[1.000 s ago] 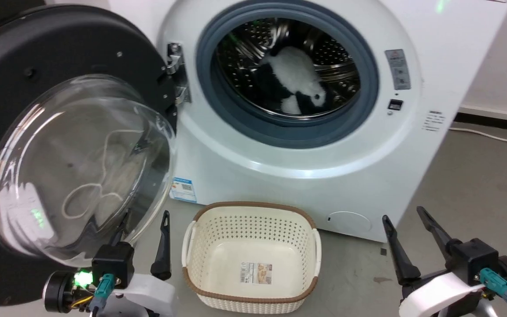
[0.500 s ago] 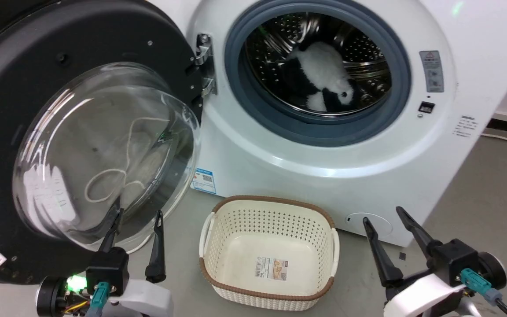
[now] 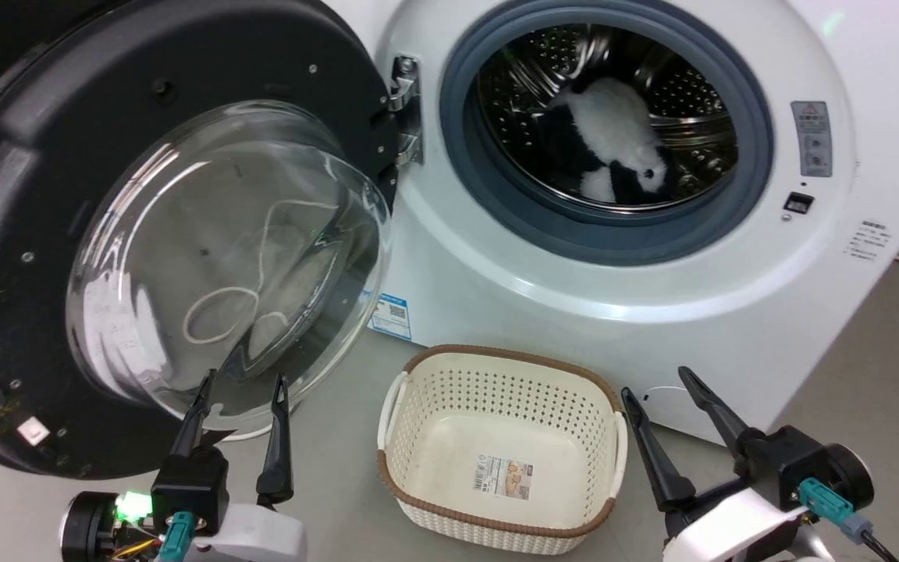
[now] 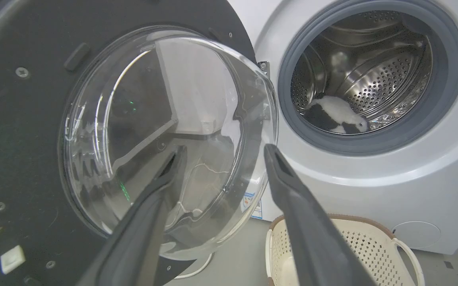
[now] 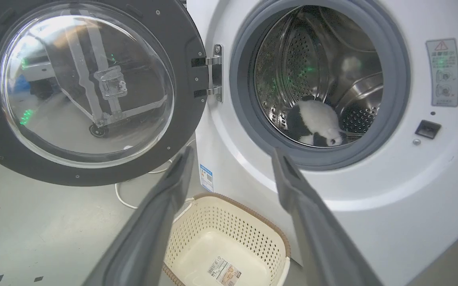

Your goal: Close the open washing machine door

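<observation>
The washing machine door (image 3: 44,195) stands swung wide open at the left, black rim around a bulging clear glass bowl (image 4: 165,135), hinged at its right side (image 5: 213,73). The white washing machine (image 3: 652,297) shows its grey gasket and steel drum, with a black-and-white plush toy (image 3: 613,140) inside. My left gripper (image 3: 245,384) is open, fingertips just below the glass bowl, nothing between them. My right gripper (image 3: 660,381) is open at the lower right, in front of the machine's lower panel and apart from it.
A cream perforated laundry basket (image 3: 418,437) with a brown rim sits empty on the grey floor between my grippers, right in front of the machine. A white cable (image 5: 123,200) lies on the floor under the door. Bare floor stretches right of the machine.
The whole head view has shifted right, so the camera has turned left. My left gripper's fingers now stand more upright under the glass bowl. The door has not swung.
</observation>
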Available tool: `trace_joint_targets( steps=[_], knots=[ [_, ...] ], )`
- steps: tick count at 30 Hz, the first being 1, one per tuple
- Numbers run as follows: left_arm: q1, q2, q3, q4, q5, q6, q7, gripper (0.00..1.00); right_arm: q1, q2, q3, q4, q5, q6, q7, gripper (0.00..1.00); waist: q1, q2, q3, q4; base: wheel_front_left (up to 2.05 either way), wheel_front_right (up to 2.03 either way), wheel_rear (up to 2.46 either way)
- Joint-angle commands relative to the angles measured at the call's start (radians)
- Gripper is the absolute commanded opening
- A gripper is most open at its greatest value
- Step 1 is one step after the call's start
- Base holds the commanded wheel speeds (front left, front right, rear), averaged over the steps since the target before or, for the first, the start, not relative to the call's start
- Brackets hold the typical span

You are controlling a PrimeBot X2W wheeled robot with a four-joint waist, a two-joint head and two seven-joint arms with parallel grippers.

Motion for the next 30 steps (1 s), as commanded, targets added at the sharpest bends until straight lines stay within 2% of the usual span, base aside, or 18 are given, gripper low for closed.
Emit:
trace_joint_targets(
  steps=[1,30],
  knots=[
    [0.012,0.009,-0.007,-0.008,0.001,0.009,-0.011,1.0,-0.014,-0.007,0.008,0.007,0.007,0.0,-0.009,1.0,0.0,0.0,-0.001,0.007,0.0,0.0,0.0],
    [0.055,0.04,-0.035,-0.045,-0.02,0.077,-0.073,1.0,-0.02,-0.03,0.098,0.044,0.044,0.001,-0.072,1.0,0.0,0.0,-0.002,0.133,-0.01,-0.01,-0.01]
  ],
)
